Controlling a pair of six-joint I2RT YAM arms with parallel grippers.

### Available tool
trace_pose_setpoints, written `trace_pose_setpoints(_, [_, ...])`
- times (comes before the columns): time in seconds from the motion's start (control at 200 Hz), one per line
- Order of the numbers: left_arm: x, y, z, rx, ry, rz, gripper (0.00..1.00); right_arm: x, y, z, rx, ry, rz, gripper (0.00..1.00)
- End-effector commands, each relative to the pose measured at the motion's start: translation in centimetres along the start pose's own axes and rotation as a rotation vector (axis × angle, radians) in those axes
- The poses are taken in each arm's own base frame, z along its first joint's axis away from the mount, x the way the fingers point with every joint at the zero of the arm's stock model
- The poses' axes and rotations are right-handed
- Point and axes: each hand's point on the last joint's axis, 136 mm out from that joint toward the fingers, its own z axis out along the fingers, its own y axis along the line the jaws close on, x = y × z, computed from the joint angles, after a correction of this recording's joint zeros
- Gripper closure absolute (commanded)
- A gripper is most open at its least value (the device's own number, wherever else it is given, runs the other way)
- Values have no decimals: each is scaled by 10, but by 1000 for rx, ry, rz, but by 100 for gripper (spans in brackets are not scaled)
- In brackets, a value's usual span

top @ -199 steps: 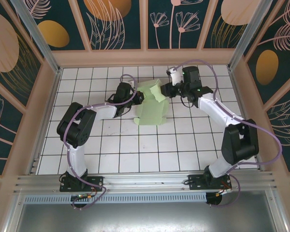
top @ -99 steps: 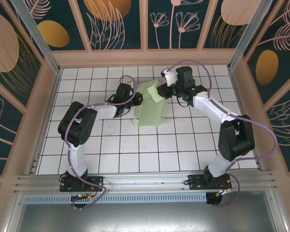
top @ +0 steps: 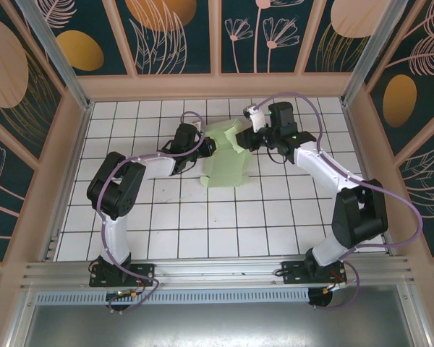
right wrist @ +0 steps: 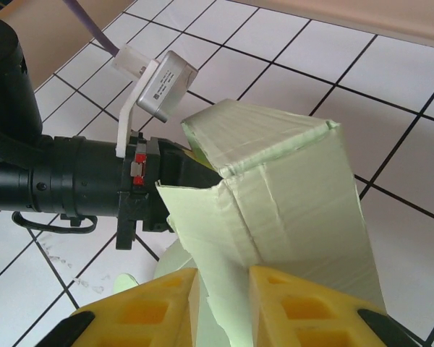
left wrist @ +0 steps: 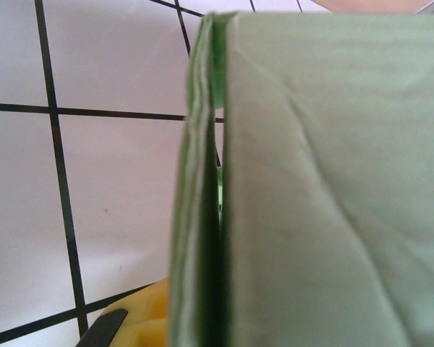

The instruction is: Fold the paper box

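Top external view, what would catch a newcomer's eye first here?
The pale mint-green paper box stands out, half-folded on the white gridded table toward its far side. Both arms converge on it: the left gripper sits at its left edge, and in the right wrist view the right gripper is at a flap of the card with its yellow fingers part open.

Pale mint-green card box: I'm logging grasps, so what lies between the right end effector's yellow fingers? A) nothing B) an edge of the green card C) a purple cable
B: in the right wrist view, an edge of the pale mint-green card box sits between the yellow fingers of the right end effector.
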Motion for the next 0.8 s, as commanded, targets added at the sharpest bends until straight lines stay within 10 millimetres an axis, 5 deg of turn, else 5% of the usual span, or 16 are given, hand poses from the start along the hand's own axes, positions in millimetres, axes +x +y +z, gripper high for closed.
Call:
trace_pose_setpoints(0.0, [-6,-12,3,41,-9,8,100,-5,0,-2,-3,-15,-8,75])
trace_pose_setpoints(0.295, [-8,-16,1,50,-3,13,100,-3,-10,21,75,29,-53,77])
trace_pose_setpoints(0.796, [-8,-17,3,40,20,-13,100,-5,-35,33,525,35,-252,79])
